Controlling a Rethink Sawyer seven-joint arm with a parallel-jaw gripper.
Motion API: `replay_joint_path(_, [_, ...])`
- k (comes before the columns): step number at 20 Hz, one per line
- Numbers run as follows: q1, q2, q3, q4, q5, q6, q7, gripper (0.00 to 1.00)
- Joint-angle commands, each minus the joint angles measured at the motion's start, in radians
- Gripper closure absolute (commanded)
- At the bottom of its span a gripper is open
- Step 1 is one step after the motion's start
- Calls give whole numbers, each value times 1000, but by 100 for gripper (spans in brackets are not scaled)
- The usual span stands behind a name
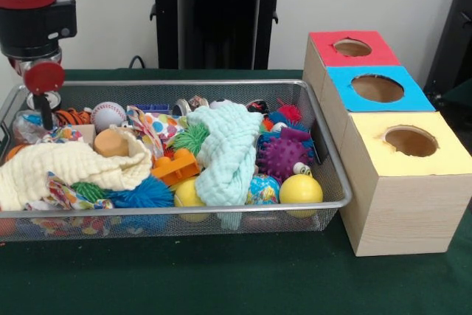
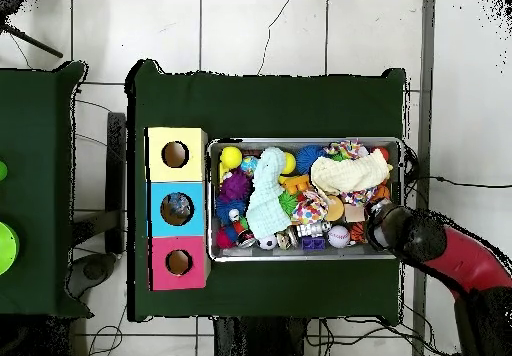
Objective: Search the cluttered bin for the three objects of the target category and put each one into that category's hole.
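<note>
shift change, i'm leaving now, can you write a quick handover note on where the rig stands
Tool: down at the far corner of the bin on the side away from the boxes; whether it is open or shut cannot be told.
Bin: packed with balls and toys, with a mint cloth and a cream cloth draped over them.
Bottles: something clear sits right beside the tool, too buried to confirm as a bottle; no others visible.
Boxes: red, blue and yellow tops, one hole each.
Done: something is already in the blue box.
Left: find the remaining bottles and drop them in.
</note>
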Motion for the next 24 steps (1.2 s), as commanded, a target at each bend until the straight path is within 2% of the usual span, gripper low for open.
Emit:
replay_joint_path(1, [-43, 98, 34, -14, -108, -66, -97, 100])
replay_joint_path(6, [-56, 82, 53, 4, -113, -71, -99, 100])
replay_joint_path(9, [-60, 48, 68, 33, -112, -67, -105, 100])
replay_joint_path(13, [-41, -81, 80, 103, -99, -20, -114, 100])
replay_joint_path(16, [-16, -206, 100, 156, -68, 84, -144, 100])
replay_joint_path(18, [24, -263, 76, 165, -67, 136, -136, 100])
replay_joint_path(21, [52, -292, 59, 169, -70, 167, -120, 100])
replay_joint_path(24, [48, -286, 74, 166, -70, 164, -117, 100])
